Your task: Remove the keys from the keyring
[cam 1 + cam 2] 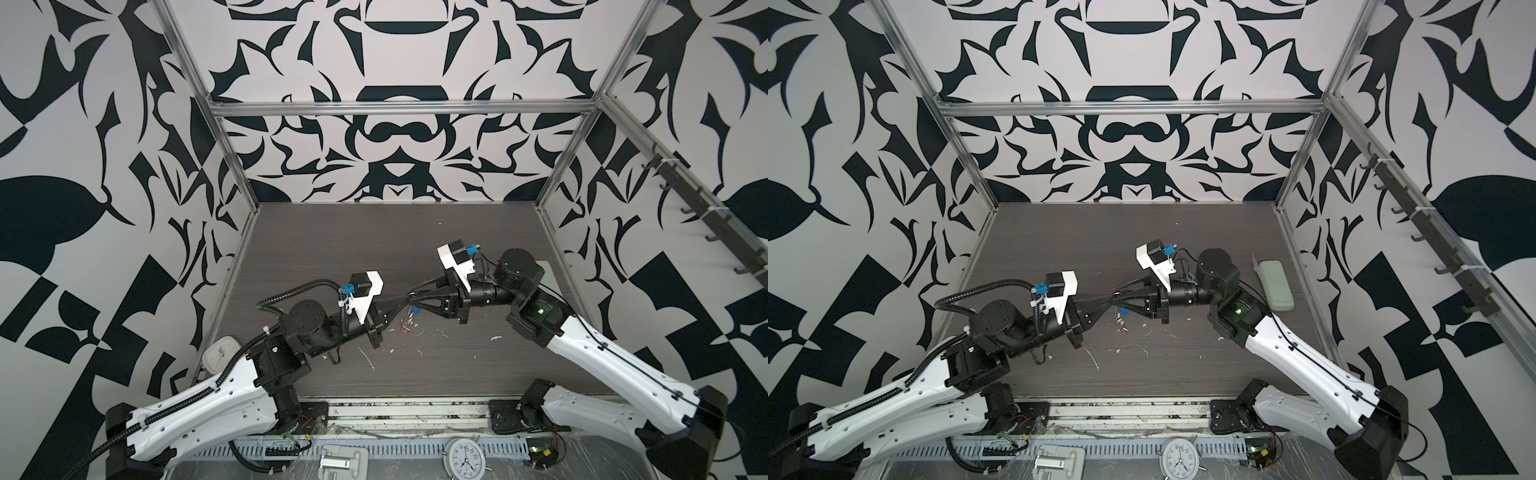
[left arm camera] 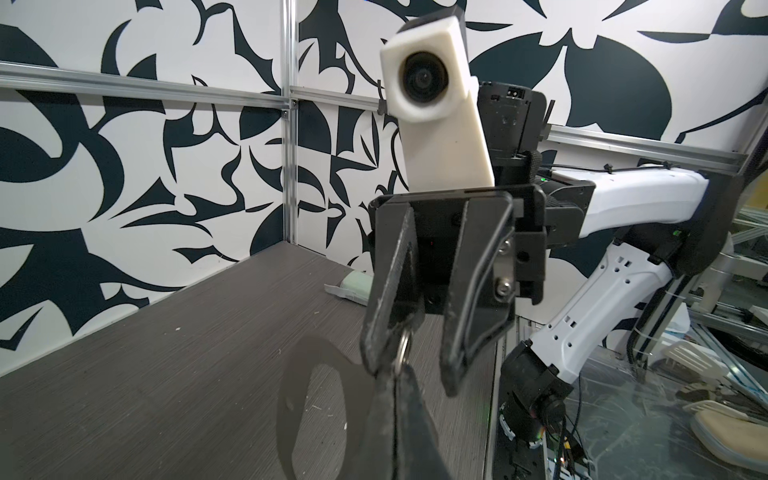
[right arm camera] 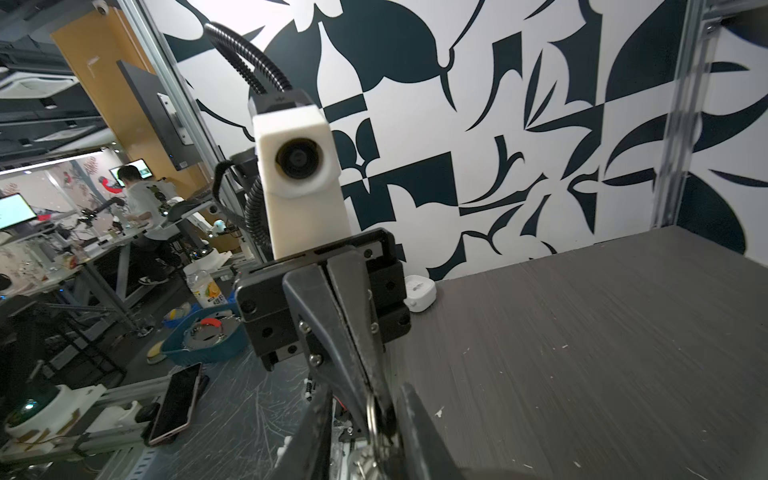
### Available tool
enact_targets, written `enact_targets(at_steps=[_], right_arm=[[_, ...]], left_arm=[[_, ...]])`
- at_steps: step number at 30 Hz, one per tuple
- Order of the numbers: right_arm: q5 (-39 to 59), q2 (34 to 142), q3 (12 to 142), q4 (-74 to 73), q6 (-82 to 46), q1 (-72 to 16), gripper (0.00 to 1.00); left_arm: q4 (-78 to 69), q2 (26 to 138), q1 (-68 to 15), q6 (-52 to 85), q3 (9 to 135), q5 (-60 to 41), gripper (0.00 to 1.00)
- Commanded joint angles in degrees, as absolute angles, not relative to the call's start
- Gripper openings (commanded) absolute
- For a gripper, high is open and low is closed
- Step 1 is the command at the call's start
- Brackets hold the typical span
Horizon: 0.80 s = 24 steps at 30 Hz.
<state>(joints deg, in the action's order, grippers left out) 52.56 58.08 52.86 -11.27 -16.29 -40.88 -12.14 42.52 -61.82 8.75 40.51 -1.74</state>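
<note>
Presently, left gripper [image 3: 380, 411] clamps shut on keyring [image 2: 403, 349], right gripper [image 2: 411, 370] part-open astride it: best pinch only the ring's edge, keeping dangling keys [image 1: 1120, 321] untangled.

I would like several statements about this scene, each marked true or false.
The left gripper is shut on a ring of the silver keyring. True.
The right gripper has its jaws pressed together. False: they stand apart.
The right gripper holds the pale-green oblong case. False: it lies on the dark wood-grain table beside the right arm.
A round white alarm clock lies beyond the table's near edge. True.
</note>
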Motion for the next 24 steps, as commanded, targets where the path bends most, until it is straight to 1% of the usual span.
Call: enact_targets(at_steps=[1,5,15,20,22,24], right_arm=[[50.27,56.22,54.03,-11.66,-14.75,-41.04,0.29],[48.63,55.21,52.57,-11.82,-14.28,-41.04,0.29],[49.58,56.25,52.46,-12.04,-15.79,-41.05,0.26],[50.06,56.6,52.04,-12.53,-16.26,-41.04,0.19],[50.1,56.55,51.95,-12.66,-16.47,-41.04,0.13],[50.02,56.51,51.86,-12.66,-16.52,-41.04,0.05]], left_arm=[[-14.47,41.42,-61.57,9.36,39.31,-1.62,0.0],[-14.33,40.85,-61.52,9.39,39.2,-1.25,0.0],[-14.5,40.12,-61.56,9.48,38.87,-0.34,0.0],[-14.79,40.26,-61.53,9.51,39.07,0.0,0.0],[-14.94,40.59,-61.52,9.64,39.18,0.0,0.0],[-15.11,40.67,-61.56,9.84,39.24,-0.04,0.0]])
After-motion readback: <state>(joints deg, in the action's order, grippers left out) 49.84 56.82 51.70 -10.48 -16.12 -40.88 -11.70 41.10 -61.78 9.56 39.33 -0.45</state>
